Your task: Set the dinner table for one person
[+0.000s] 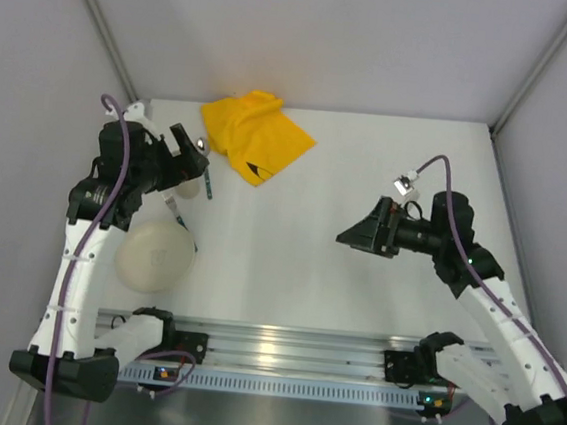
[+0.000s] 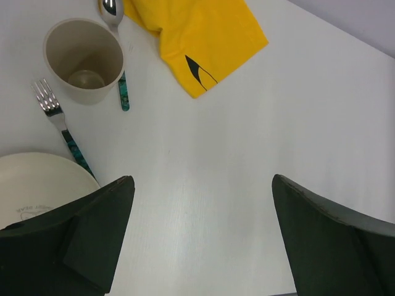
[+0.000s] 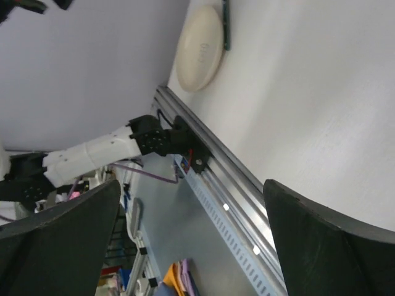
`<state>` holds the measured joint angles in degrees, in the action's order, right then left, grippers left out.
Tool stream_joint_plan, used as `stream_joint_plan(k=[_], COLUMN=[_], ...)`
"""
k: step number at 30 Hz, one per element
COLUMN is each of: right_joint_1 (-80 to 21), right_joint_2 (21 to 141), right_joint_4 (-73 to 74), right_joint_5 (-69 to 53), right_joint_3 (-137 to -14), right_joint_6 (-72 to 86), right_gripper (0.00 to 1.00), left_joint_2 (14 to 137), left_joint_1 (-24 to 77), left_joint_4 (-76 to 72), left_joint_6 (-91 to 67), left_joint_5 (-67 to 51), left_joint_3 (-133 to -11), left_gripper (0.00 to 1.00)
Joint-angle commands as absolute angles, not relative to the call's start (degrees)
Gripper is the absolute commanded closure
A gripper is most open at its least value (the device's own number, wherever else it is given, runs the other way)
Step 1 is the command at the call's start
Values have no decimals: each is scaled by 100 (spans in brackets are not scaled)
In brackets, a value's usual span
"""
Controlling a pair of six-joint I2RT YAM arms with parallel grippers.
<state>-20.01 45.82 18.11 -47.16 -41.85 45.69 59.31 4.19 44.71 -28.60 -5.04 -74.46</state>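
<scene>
From my remote station: the dinner table, a plain white top, fills the workspace. Its ribbed rail runs along the near edge between the two arm bases.

Nearest on the left, just beyond the rail, lies a cream plate. A fork with a teal patterned handle rests on the table beside it, handle end at the plate's rim and tines pointing away. Past the fork an empty beige cup stands upright. A spoon with a matching handle lies just beside the cup, its bowl toward the far side.

The left gripper hangs above this cluster with its jaws spread wide and nothing between them. Only bare tabletop shows in the gap.

On the right, well apart from the tableware, the right gripper is raised over the table and points left. It too is wide open and empty, and its camera looks between the fingers at the rail and the distant plate.

Farthest back, left of centre, a crumpled yellow cloth lies on the table near the spoon's bowl.
</scene>
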Motion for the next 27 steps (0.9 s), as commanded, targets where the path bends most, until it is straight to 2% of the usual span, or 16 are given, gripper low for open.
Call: stream_joint_plan(k=[1, 5, 12, 22, 27], right_joint_1=[-2083, -2197, -2593, -2497, -2373], right_joint_2=[5289, 6552, 8708, 11002, 12057], right_joint_4=[1904, 2170, 2619, 2936, 2672], right_joint_5=[-4036, -3350, -2944, -2575, -2602], right_joint_3=[-5199, -6035, -7908, -10904, -11223], right_joint_6=[3695, 3420, 3234, 2707, 3128], right_gripper=[0, 0, 0, 0, 0], left_joint_2=[6274, 6215, 6293, 6101, 5748], left_joint_1=[439, 597, 853, 853, 853], left_joint_4=[5088, 5151, 5783, 5283, 4738], left_joint_6=[-2935, -3181, -3209, -2857, -2655], left_joint_5=[-624, -703, 306, 271, 36], left_joint_3=[-7795, -8024, -9105, -8456, -7788], left_gripper=[2, 1, 1, 2, 2])
